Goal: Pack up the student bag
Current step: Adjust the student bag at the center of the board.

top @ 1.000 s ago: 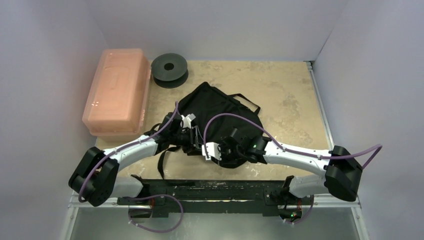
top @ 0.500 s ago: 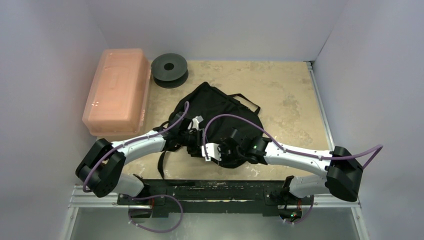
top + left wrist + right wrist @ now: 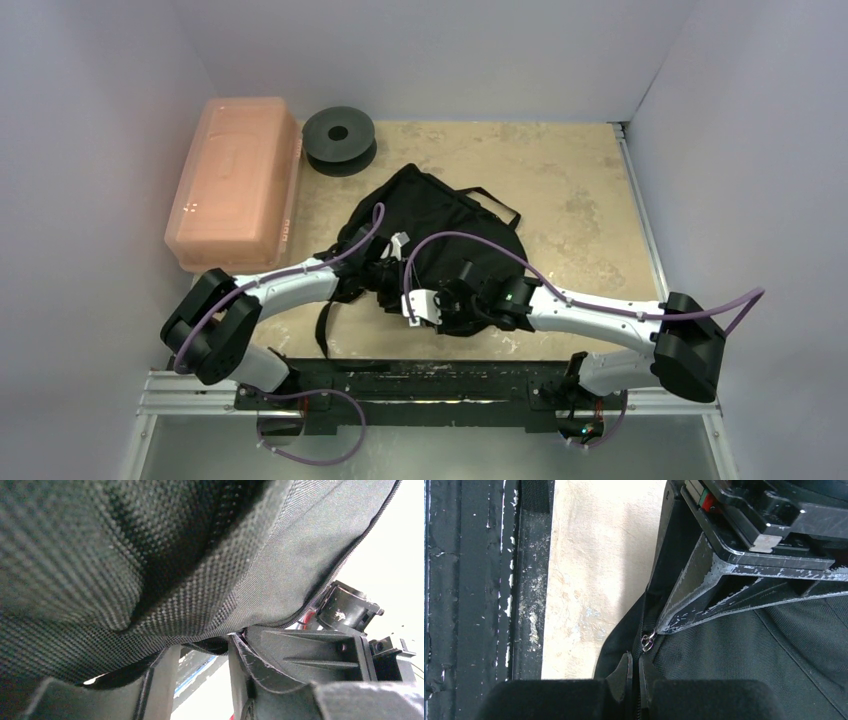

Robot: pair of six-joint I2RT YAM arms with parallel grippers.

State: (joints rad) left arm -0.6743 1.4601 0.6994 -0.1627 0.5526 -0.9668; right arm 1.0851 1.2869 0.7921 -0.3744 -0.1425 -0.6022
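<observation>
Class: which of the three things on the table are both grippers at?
The black student bag in the middle: left gripper and right gripper meet at its near edge. The pink box and spool lie apart, far left.

The student bag [image 3: 440, 215] is matt black cloth with a coarse weave. At its 10 o'clock the box [image 3: 235, 180] is smooth, translucent pink plastic; the table [image 3: 570, 190] looks mottled, rough beige.
</observation>
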